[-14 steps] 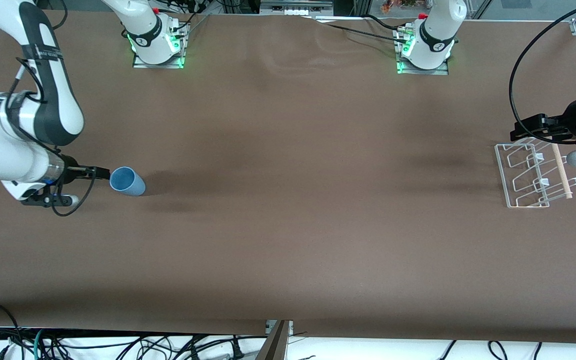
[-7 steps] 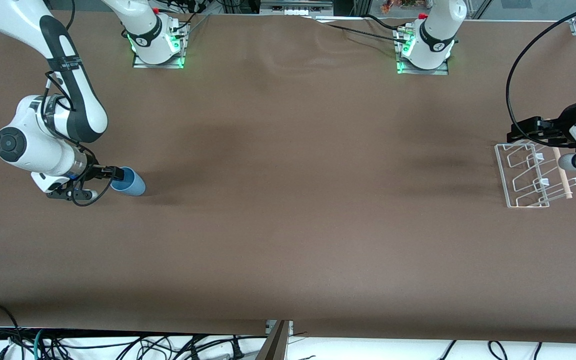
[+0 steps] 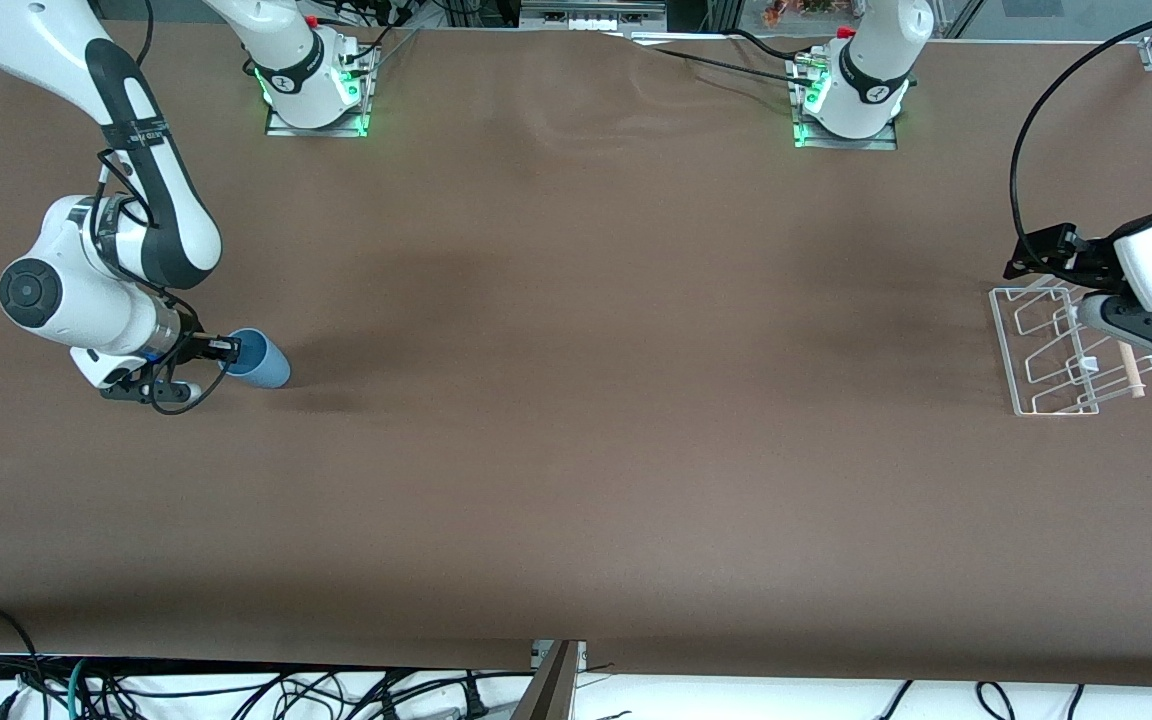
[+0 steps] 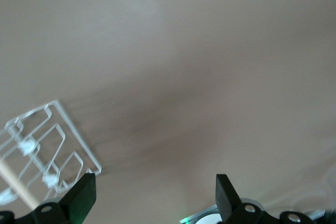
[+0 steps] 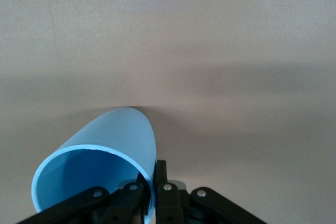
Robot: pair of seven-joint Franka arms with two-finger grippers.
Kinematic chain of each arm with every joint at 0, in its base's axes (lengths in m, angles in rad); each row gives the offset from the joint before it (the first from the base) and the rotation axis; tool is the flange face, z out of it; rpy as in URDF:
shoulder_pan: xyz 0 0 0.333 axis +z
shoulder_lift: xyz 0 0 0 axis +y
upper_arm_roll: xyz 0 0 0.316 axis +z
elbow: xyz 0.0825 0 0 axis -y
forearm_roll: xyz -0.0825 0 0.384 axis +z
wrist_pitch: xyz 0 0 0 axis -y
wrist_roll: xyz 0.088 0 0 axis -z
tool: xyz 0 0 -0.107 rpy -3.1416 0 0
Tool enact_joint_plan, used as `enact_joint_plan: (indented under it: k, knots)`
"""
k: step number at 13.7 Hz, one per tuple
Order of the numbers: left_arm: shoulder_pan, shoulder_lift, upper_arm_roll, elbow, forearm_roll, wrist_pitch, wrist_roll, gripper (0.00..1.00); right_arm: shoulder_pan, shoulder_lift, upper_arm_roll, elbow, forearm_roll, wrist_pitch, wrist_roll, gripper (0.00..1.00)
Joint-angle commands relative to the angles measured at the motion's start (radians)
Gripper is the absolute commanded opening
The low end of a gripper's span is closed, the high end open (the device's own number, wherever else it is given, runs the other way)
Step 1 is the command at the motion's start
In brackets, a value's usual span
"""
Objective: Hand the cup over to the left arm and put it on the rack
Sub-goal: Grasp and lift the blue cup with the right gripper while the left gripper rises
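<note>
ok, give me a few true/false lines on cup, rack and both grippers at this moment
1. The cup stands upright on the table. True.
2. The right gripper is shut on the cup's rim, one finger inside the mouth. True.
3. The left gripper is shut on the rack's wooden rod. False: its jaws stand open and empty, over the table beside the rack.
4. The cup is already on the rack. False: it is at the right arm's end of the table, the rack at the left arm's end.
5. The rack holds nothing. True.
</note>
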Motion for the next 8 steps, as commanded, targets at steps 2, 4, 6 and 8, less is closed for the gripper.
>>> enact_joint_plan:
  k: [2,4,6,8]
  knots:
    - [0.002,0.018,-0.002,-0.017,-0.107,-0.002,0.311,1.0,0.003,0.0,0.01,0.061,0.01,-0.065,0.006,0.0]
    - [-0.001,0.033,-0.002,-0.014,-0.155,0.004,0.43,1.0,0.003,-0.002,0.019,0.142,0.052,-0.211,0.006,0.0]
    - [-0.009,0.036,-0.003,-0.015,-0.196,0.022,0.518,1.0,0.004,-0.004,0.057,0.242,0.079,-0.384,0.011,0.0]
    - [-0.007,0.041,-0.003,-0.018,-0.273,0.041,0.601,1.0,0.009,-0.004,0.111,0.294,0.124,-0.515,0.015,0.0]
